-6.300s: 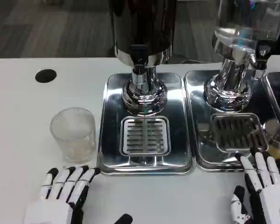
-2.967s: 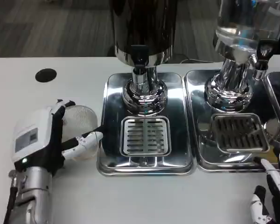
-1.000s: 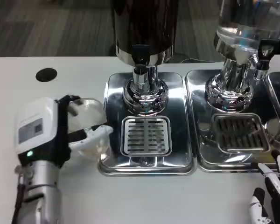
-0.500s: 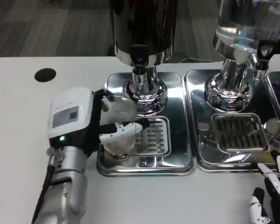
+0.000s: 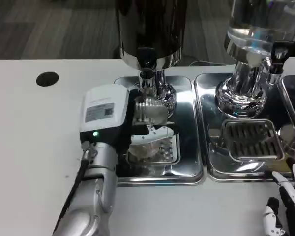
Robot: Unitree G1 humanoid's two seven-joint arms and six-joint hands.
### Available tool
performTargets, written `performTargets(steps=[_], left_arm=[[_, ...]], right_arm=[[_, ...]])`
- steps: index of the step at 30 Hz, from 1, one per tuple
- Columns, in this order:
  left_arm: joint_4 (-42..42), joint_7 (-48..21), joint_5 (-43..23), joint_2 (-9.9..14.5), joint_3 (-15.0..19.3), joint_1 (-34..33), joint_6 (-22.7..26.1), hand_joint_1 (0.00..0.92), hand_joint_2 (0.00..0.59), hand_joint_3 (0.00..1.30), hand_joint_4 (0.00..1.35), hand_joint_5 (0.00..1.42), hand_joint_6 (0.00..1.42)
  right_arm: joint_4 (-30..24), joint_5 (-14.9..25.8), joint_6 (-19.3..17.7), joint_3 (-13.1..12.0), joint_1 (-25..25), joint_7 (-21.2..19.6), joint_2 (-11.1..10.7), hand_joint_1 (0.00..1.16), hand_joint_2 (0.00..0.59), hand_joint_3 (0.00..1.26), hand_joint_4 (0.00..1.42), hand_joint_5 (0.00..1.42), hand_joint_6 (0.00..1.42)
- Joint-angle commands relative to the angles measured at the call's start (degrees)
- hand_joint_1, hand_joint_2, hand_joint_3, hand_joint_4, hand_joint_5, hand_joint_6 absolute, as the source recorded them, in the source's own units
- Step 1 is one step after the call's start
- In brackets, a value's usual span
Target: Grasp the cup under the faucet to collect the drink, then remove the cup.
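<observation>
Step in hand: positioning the cup under the faucet, collect not started by my read. Left hand [image 5: 119,118] grips the ribbed clear glass cup [image 5: 148,112] from its left side, fingers [image 5: 160,131] wrapped across the front of it; cup looks tilted, mouth leaning toward the camera, and I can't tell whether its base touches the drip grate [image 5: 157,150] or hangs just above it. Cup sits over the left steel drip tray [image 5: 187,169], just below and in front of the black faucet tap [image 5: 146,56] of the dark dispenser [image 5: 150,29]. No liquid visible in the cup, no stream from the tap. Right hand [image 5: 285,211] rests low at the table [image 5: 34,128] edge, bottom right, fingers apart and holding nothing, near the second tray [image 5: 211,169] under the clear dispenser [image 5: 258,24]. Next move, as I judge it: level the cup, centre its mouth directly beneath the spout, then something has to work the tap — likely the right hand, which is well apart from it now. Risk: a tilted cup catches the stream on the rim and spills onto the grate; ribbed glass should hold fine, but a fuller cup gets heavier when pulled out.
</observation>
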Motion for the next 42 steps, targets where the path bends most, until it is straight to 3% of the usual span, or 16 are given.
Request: performTargets(steps=[1,8,16,21,24,28,36,40,42], left_arm=[[1.0,2.1,1.8,-0.6,-0.5,-1.5,0.5,0.557,0.0,0.79,0.63,0.95,1.34],[3.1,4.2,2.6,-1.3,-1.1,-1.5,0.6,0.548,0.003,0.76,0.61,0.93,1.34],[5.7,8.0,-0.4,-1.4,-0.1,-0.1,-2.1,0.483,0.033,0.68,0.52,0.87,1.23],[6.0,8.1,-2.8,-0.6,1.3,0.9,-4.4,0.157,0.054,0.53,0.36,0.74,1.02],[6.4,9.4,-5.2,0.3,2.5,2.3,-7.6,0.042,0.035,0.38,0.23,0.67,0.95],[6.3,10.4,-5.9,0.8,2.9,3.1,-9.4,0.001,0.035,0.28,0.11,0.54,0.77],[6.1,11.6,-5.9,1.6,3.0,3.3,-10.1,0.0,0.037,0.22,0.02,0.49,0.73],[4.8,13.2,-6.1,1.6,3.4,4.0,-10.9,0.0,0.026,0.11,0.0,0.34,0.52],[3.7,13.8,-6.4,1.6,3.7,4.7,-11.4,0.0,0.018,0.07,0.0,0.31,0.47]], right_arm=[[0.6,0.6,-0.6,-0.3,0.1,-0.8,0.0,0.04,0.555,0.23,0.01,0.0,0.02],[0.8,1.0,-0.7,-0.2,0.0,-0.9,0.0,0.05,0.555,0.23,0.01,0.0,0.02],[1.0,1.0,-0.7,-0.2,-0.2,-0.6,-0.1,0.05,0.555,0.23,0.01,0.0,0.02],[1.2,0.7,-0.3,0.3,-0.7,-0.3,0.3,0.05,0.555,0.23,0.01,0.0,0.02],[1.4,0.7,-0.3,0.5,-1.1,-0.2,0.4,0.05,0.556,0.23,0.01,0.0,0.02],[1.7,0.6,-0.2,0.7,-1.5,0.0,0.6,0.04,0.558,0.24,0.01,0.0,0.02],[2.1,0.4,0.1,1.3,-2.0,-0.2,0.8,0.04,0.559,0.24,0.01,0.0,0.02],[2.1,0.4,0.1,1.3,-2.1,-0.3,0.9,0.03,0.559,0.25,0.01,0.0,0.02],[2.2,0.4,0.1,1.3,-2.1,-0.3,0.9,0.03,0.56,0.25,0.01,0.0,0.02]])
